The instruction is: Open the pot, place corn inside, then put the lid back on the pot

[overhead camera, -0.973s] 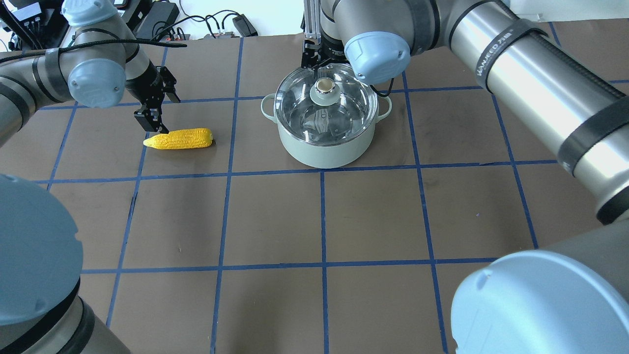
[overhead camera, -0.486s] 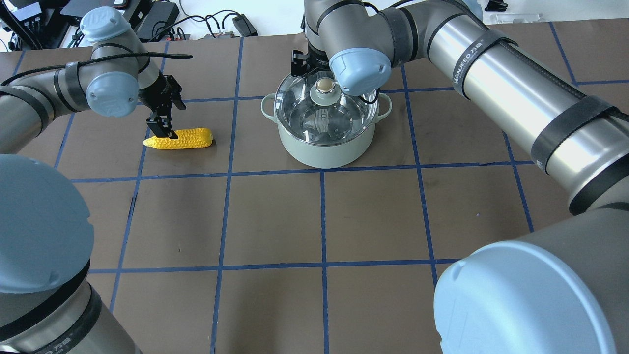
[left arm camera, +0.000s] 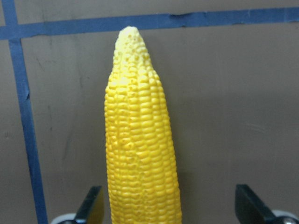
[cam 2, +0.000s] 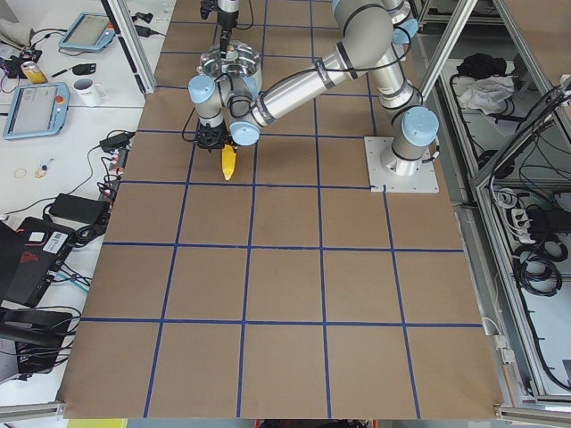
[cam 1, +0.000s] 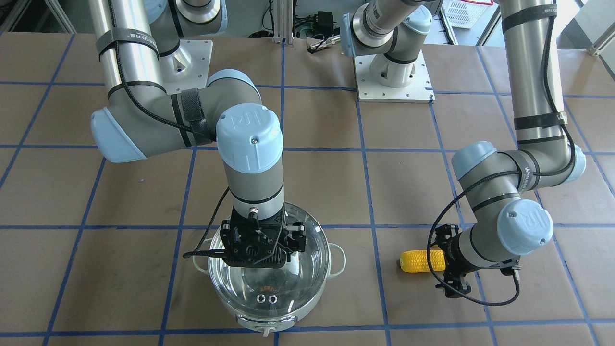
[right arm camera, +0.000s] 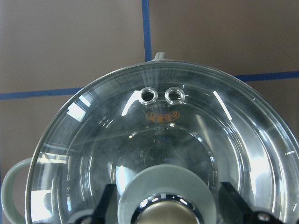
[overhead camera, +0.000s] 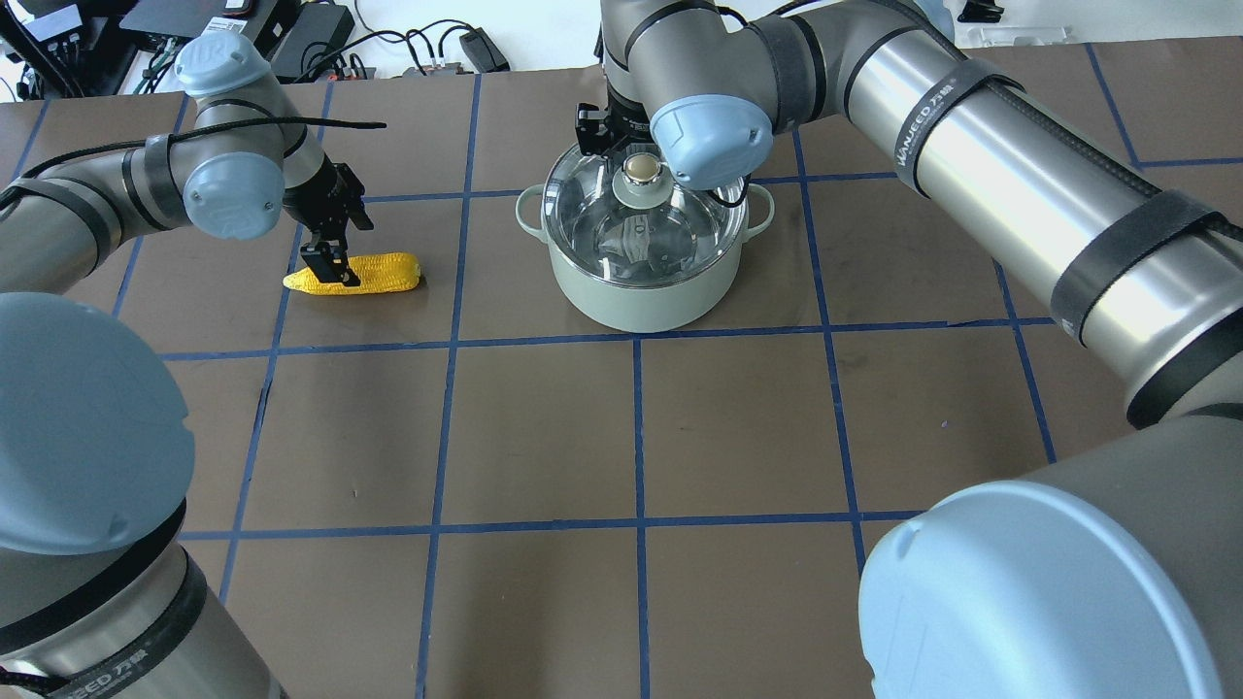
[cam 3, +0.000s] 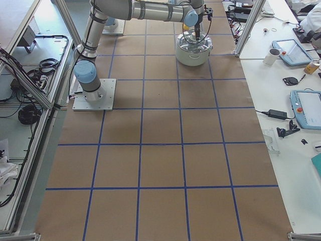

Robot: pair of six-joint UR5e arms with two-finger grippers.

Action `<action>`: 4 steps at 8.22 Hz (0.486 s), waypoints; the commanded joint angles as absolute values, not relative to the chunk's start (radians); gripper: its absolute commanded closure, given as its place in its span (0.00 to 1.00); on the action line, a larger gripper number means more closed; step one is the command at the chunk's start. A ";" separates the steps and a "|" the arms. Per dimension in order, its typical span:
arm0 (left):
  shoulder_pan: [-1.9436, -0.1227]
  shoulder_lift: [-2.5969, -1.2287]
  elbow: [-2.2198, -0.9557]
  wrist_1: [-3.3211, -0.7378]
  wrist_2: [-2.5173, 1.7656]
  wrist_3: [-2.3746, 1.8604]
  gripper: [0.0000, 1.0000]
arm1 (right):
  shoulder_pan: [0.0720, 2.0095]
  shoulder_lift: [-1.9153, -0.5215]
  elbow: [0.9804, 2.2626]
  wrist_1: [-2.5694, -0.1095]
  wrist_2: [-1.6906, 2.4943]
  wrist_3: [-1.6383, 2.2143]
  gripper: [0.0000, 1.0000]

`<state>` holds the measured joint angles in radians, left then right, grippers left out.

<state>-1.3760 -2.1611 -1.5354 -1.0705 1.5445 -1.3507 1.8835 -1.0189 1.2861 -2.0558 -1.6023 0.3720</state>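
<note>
The yellow corn [overhead camera: 364, 273] lies on the table left of the pot, its pointed end to the left. My left gripper [overhead camera: 325, 264] is open and low over the corn's pointed half. In the left wrist view the corn [left arm camera: 140, 149] lies between the fingers, close to the left one [left arm camera: 91, 207]. The mint-green pot [overhead camera: 641, 291] stands with the glass lid [overhead camera: 680, 228] on it. My right gripper [right arm camera: 168, 205] is open just above the lid. Its fingers [right arm camera: 231, 200] stand either side of the knob [overhead camera: 642, 170]. In the front view the gripper [cam 1: 257, 247] hides the knob.
Cables and power bricks [overhead camera: 320, 39] lie along the far table edge. The two arm bases [cam 1: 391, 79] stand on white plates at the robot side. The brown table [overhead camera: 631, 437] has a blue tape grid. A side bench holds tablets and a mug [cam 3: 274, 56].
My left gripper has come down until its fingers straddle the corn. My right arm has come down a little over the lid's knob and its gripper has begun to close.
</note>
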 commanded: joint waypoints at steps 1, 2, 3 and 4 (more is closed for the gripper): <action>-1.376 -2.184 -1.537 -1.080 1.546 -1.376 0.00 | 1.884 -1.028 1.290 -2.034 -1.597 0.379 0.31; -1.376 -2.184 -1.536 -1.081 1.548 -1.391 0.00 | 1.884 -1.028 1.290 -2.034 -1.597 0.376 0.39; -1.376 -2.184 -1.536 -1.095 1.546 -1.391 0.00 | 1.884 -1.031 1.290 -2.028 -1.597 0.374 0.48; -1.376 -2.184 -1.537 -1.095 1.548 -1.388 0.00 | 1.884 -1.031 1.290 -2.028 -1.597 0.374 0.48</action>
